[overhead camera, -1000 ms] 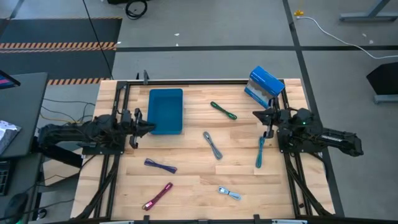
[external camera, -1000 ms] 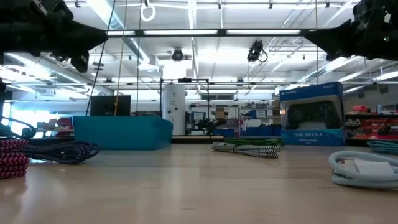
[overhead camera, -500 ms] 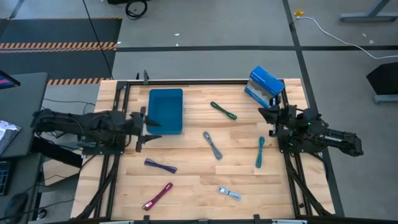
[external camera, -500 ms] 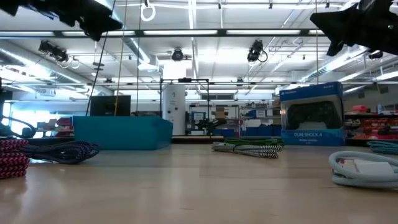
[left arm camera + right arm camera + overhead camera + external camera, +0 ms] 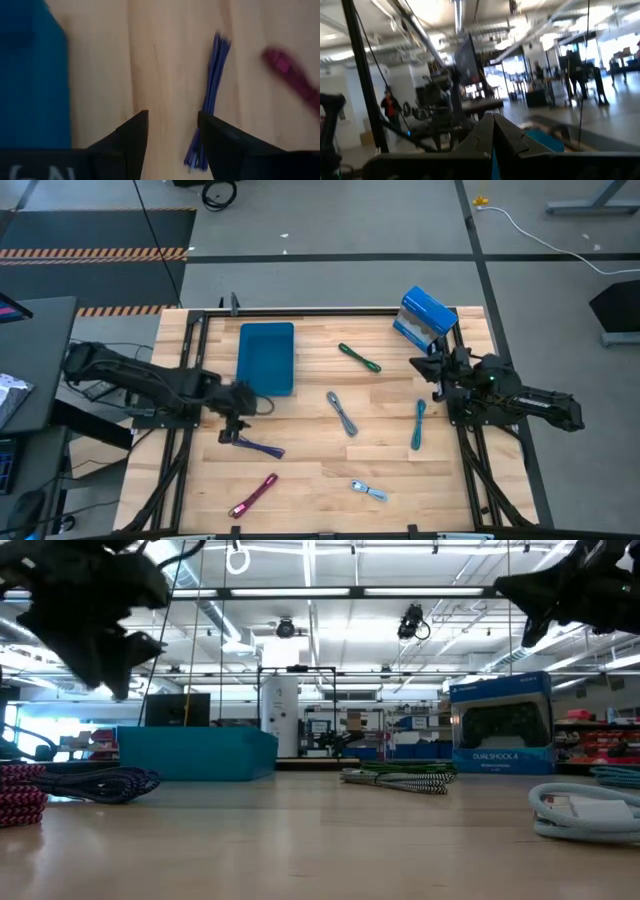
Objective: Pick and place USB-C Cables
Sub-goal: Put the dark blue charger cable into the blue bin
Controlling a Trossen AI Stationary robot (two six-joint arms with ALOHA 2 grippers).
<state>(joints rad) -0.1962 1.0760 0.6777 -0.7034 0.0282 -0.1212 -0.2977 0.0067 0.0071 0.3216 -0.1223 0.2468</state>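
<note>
Six cable bundles lie flat on the wooden table: purple (image 5: 258, 446), magenta (image 5: 253, 494), pale blue-silver (image 5: 369, 490), grey (image 5: 342, 413), teal (image 5: 418, 423) and dark green (image 5: 359, 357). My left gripper (image 5: 233, 432) hangs open, pointing down, well above the table beside the purple cable's left end. In the left wrist view its gap (image 5: 172, 125) frames bare wood, with the purple cable (image 5: 210, 107) next to one finger. My right gripper (image 5: 425, 366) is shut (image 5: 493, 131), held level above the table's right side between the box and the teal cable.
The blue tray (image 5: 267, 358) sits at the far left, close behind my left gripper. A blue-and-white box (image 5: 425, 318) stands at the far right corner. Black frame rails run along both table sides. Bare wood shows between the cables in the middle.
My left gripper has swung from beside the tray's near left corner toward the near edge and the purple cable. It has tipped from level to pointing down and has dropped lower. The cables have stayed where they were.
</note>
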